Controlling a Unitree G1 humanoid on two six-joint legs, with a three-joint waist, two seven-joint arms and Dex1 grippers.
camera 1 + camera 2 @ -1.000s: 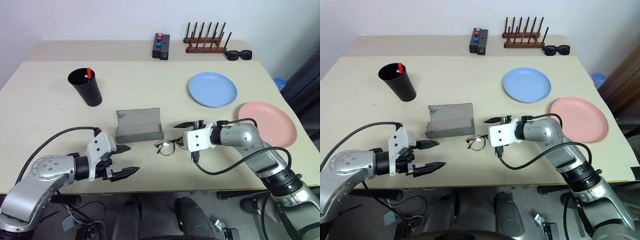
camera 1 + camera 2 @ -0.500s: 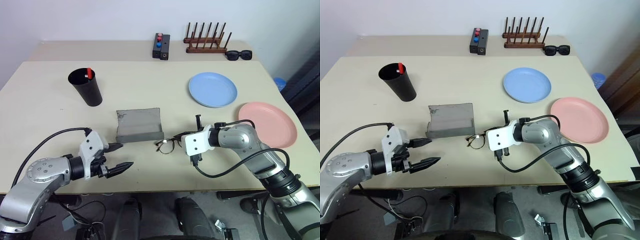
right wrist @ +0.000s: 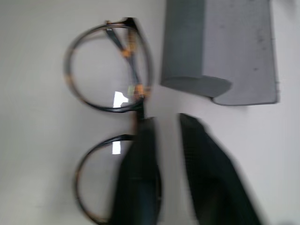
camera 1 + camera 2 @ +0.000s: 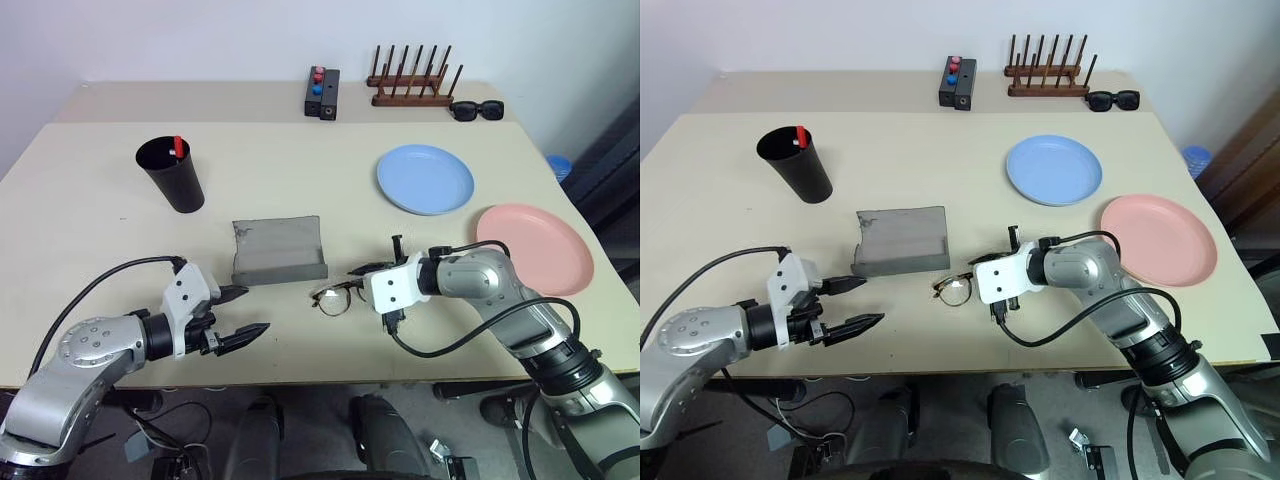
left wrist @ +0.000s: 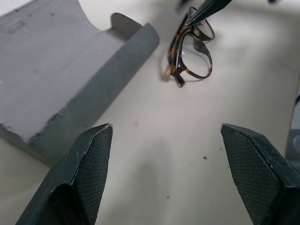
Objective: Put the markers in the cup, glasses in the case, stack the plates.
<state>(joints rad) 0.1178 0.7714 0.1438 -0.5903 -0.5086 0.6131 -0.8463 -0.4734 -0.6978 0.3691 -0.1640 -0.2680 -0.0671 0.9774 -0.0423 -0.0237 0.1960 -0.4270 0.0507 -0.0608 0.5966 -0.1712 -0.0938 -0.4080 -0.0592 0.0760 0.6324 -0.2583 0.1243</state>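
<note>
Since the earlier frame the right gripper (image 4: 372, 268) had changed the set of its fingers, from lying level over the table to one finger standing up and the other reaching toward the glasses (image 4: 333, 296); the left gripper (image 4: 245, 312) had sunk a little lower at the table's near edge. The glasses themselves had barely shifted.

In the wrist view the right gripper's jaws stood narrowly apart, one fingertip over the frame near the bridge, with nothing clamped between them. The left gripper's jaws were spread wide and empty, pointing toward the glasses and the case.

The glasses lay folded on the table at about 5 o'clock from the open grey case (image 4: 279, 251), just beside its near right corner. The cup (image 4: 171, 176), with a red-ended marker (image 4: 178, 146) in it, stood at 10 o'clock from the case. The blue plate (image 4: 425, 179) and pink plate (image 4: 535, 249) sat apart at 2 and 3 o'clock.

The glasses looked light, thin and springy, with lenses that would smear or scratch. The bridge or the folded temples near a hinge seemed the safest hold, with a gentle pinch, as the wire could slip or bend.
</note>
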